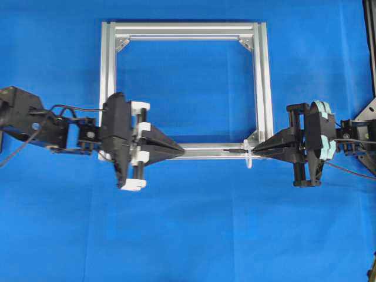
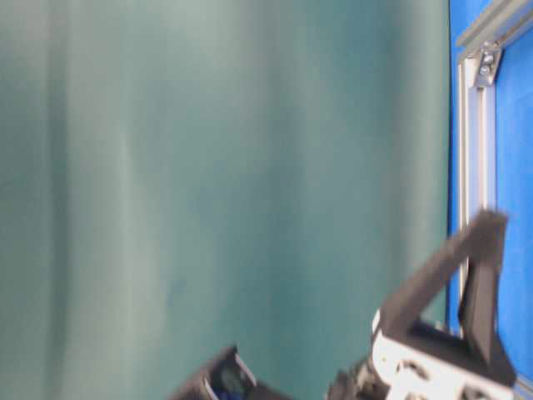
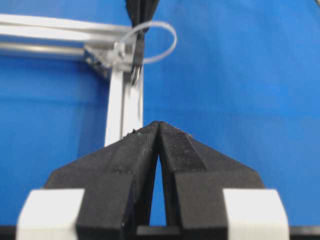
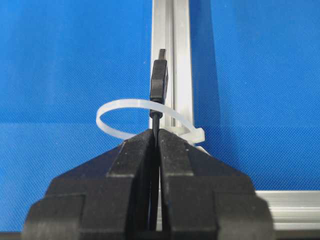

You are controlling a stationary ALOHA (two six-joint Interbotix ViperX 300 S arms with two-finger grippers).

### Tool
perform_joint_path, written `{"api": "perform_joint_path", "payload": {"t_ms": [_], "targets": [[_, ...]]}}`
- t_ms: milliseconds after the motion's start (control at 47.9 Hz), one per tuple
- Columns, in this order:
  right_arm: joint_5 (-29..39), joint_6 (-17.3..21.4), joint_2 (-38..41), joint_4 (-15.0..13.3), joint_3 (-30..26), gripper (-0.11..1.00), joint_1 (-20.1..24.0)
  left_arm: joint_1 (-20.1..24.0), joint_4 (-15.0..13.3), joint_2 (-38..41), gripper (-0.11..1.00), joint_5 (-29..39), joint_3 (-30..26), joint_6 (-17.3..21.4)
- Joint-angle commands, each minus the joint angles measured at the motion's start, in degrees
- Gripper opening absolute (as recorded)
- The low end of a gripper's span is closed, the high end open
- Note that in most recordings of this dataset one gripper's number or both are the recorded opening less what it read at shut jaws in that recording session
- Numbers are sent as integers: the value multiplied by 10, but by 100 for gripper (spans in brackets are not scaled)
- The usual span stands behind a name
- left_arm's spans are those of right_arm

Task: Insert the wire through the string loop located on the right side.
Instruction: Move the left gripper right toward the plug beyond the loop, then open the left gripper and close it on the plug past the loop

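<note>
Right gripper (image 4: 156, 137) pinched tight on the wire (image 4: 158, 82), cable running back between the closed fingers; the black plug body and its small metal tip stand out just ahead of the fingertips. The string loop (image 4: 127, 120) sits right at those fingertips, and the plug appears to have passed through it, the white band curving round either side of the cable just behind the plug. Loop is fastened to the aluminium frame (image 4: 172, 45), whose rail runs on straight ahead beneath the plug. Left gripper (image 1: 179, 151) faces it from further along the same rail, fingers pressed together on nothing, with the plug tip well ahead of them. Handling, as judged: wire is light and limp, so only the short length beyond the grip stays straight; the plug body is the one stiff part and the better place for the left to take hold. Loop looks thin, springy and easily pushed aside.
</note>
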Motion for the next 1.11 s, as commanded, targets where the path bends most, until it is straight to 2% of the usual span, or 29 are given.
{"api": "perform_joint_path", "payload": {"t_ms": [0, 251, 439, 898, 961, 1086], "targets": [[-4, 0, -2, -1, -10, -4, 0, 2, 1, 9, 0, 11, -49, 1], [-4, 0, 0, -1, -12, -4, 0, 18, 1, 63, 0, 74, -169, 10], [-4, 0, 1, -2, -13, -4, 1, 26, 1, 89, 0, 136, -228, 11], [-4, -1, 1, -2, -13, -4, 1, 28, 2, 93, 1, 155, -231, 15], [-4, -1, 1, -2, -13, -4, 0, 28, 2, 93, 8, 155, -232, 17], [-4, -1, 1, -2, -13, -4, 1, 28, 2, 93, 44, 155, -233, 17]]}}
